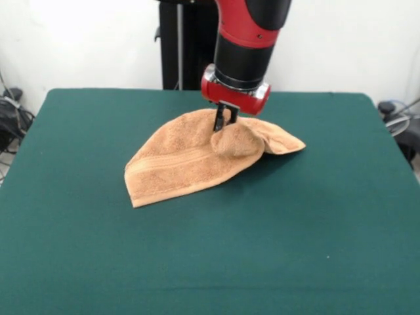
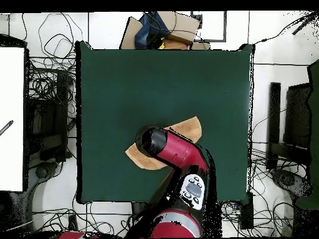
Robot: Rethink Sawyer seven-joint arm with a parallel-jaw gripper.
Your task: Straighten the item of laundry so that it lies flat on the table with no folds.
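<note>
Orange-tan terry cloth, a small towel [image 1: 197, 159] with a woven band stripe near one hem, is seen lying rumpled on the dark green felt-like surface of the large rectangular table [image 1: 308, 249], somewhat toward the far side of the middle in the front view. Its left part is spread fairly flat, with one corner pointing toward the near left; its right part is bunched into a raised hump, and a folded flap is laid out to the right of that hump. The red and black arm is lowered from above onto the cloth, and the gripper [image 1: 222, 122] is set at the top of the hump, its dark fingers [image 1: 218, 119] drawn narrow with a pinch of towel apparently caught between them. In the overhead view the arm [image 2: 171, 149] is laid across the towel [image 2: 190, 129], so that only tan edges are shown on either side of it, and the gripper itself is hidden
</note>
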